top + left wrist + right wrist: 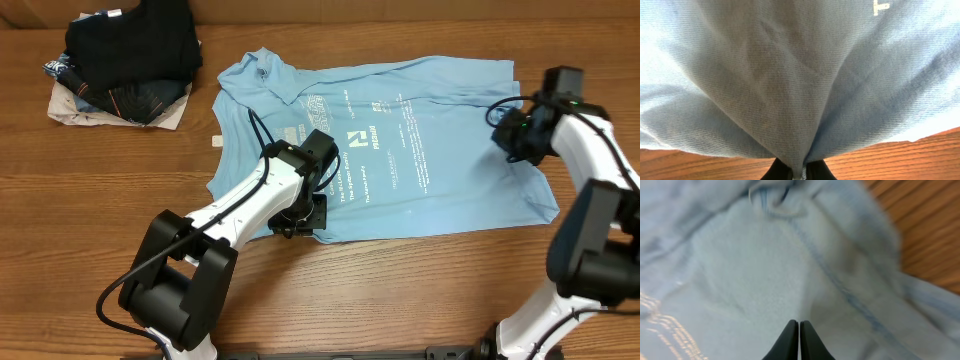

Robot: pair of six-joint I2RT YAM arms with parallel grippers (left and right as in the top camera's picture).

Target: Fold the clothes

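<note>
Nearby, dark garment pile [125, 65] beside T-shirt [400, 150]

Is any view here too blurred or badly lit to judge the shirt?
Overhead: sharp and evenly lit, only soft shadows beside the T-shirt. Left wrist: cloth weave crisp and filling nearly the whole frame, table grain clear at the bottom. Right wrist: soft focus, the seam and wood smeared; only the right gripper tips look sharp.

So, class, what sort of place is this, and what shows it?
Probably a robotics lab bench for laundry-folding trials: a wooden table, robot left arm and right arm on a light-blue T-shirt, a pile of folded dark garments.
</note>
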